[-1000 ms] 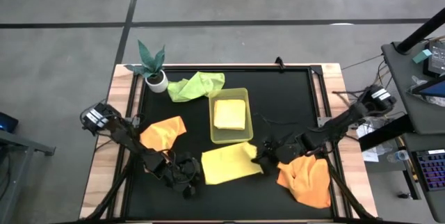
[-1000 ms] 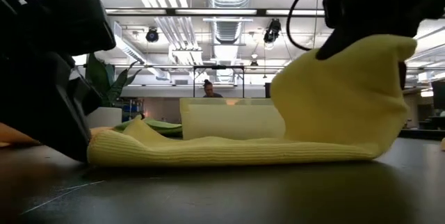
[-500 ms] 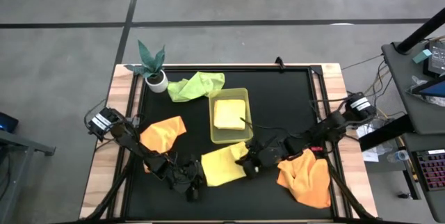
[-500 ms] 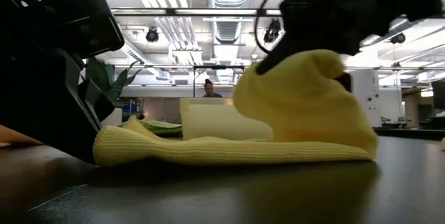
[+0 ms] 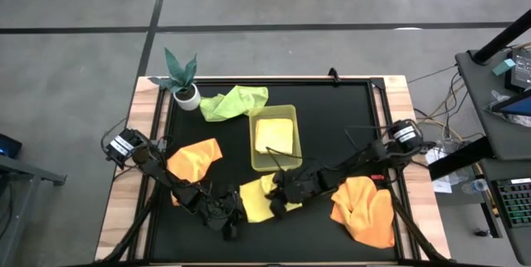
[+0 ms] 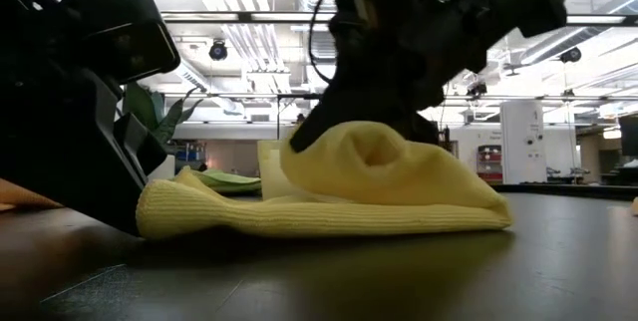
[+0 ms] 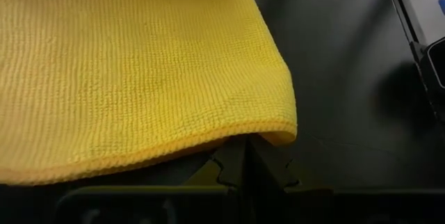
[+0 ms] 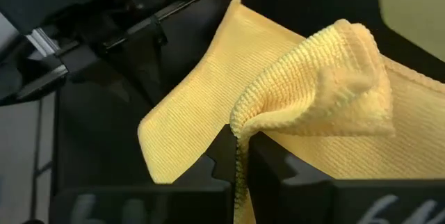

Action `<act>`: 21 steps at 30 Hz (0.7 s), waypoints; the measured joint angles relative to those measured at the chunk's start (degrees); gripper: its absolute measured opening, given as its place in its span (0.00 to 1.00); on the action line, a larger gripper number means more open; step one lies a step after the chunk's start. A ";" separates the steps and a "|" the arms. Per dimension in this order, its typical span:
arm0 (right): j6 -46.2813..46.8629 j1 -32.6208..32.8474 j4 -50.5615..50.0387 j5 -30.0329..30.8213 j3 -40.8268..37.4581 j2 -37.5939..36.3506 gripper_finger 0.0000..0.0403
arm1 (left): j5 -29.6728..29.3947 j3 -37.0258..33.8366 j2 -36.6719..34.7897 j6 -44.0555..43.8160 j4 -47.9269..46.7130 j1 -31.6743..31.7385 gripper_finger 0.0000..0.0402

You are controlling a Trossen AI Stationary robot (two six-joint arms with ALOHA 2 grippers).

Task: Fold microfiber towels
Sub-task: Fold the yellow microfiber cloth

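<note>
A pale yellow microfiber towel (image 5: 259,201) lies near the table's front edge, between my two grippers. My left gripper (image 5: 236,211) is shut on its left end. My right gripper (image 5: 280,201) is shut on its right end, which it holds up over the towel's middle (image 6: 379,161). Two orange towels lie crumpled on the mat, one at the left (image 5: 195,157) and one at the right (image 5: 365,211). A light green towel (image 5: 235,101) lies at the back. Another pale yellow towel (image 5: 275,136) lies folded in the tray (image 5: 254,161). My left gripper pinches the towel's hemmed edge near a corner (image 7: 243,130) between its two fingers, coming low from the table's left. That end lies flat on the mat (image 6: 159,216). My right gripper pinches a bunched fold of the towel's right end (image 8: 243,123) between its two fingers, several layers, coming from the table's right and slanting down. The held end is lifted and arches over the lower layer (image 6: 399,216), which lies on the mat.
A potted plant (image 5: 182,80) stands at the far left corner. The yellow-green tray sits just beyond the towel being worked. The right orange towel lies under my right arm. Wooden table edges frame the black mat (image 5: 340,126).
My right gripper has gone toward the table's left with the towel's right end, carrying it up and over the rest. The towel has folded over itself and now looks shorter. Its left end has stayed on the mat in my left gripper.
</note>
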 joint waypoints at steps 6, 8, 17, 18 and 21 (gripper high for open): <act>-2.59 -0.35 -6.82 0.31 6.16 2.97 0.03 | 0.03 0.00 0.00 0.23 -0.02 0.00 0.00; -2.74 -0.39 -8.14 0.52 7.19 3.44 0.03 | 0.03 0.00 0.00 0.26 -0.04 0.00 0.00; -2.23 -0.37 -8.05 0.50 8.52 4.04 0.03 | 0.09 0.00 0.00 0.62 -0.04 0.00 0.00; -2.10 -0.37 -8.04 0.50 8.52 4.04 0.03 | 0.07 0.00 0.00 0.66 -0.04 0.00 0.00; -2.06 -0.37 -7.48 0.52 8.52 4.17 0.03 | 0.08 0.00 0.00 0.67 -0.05 0.00 0.00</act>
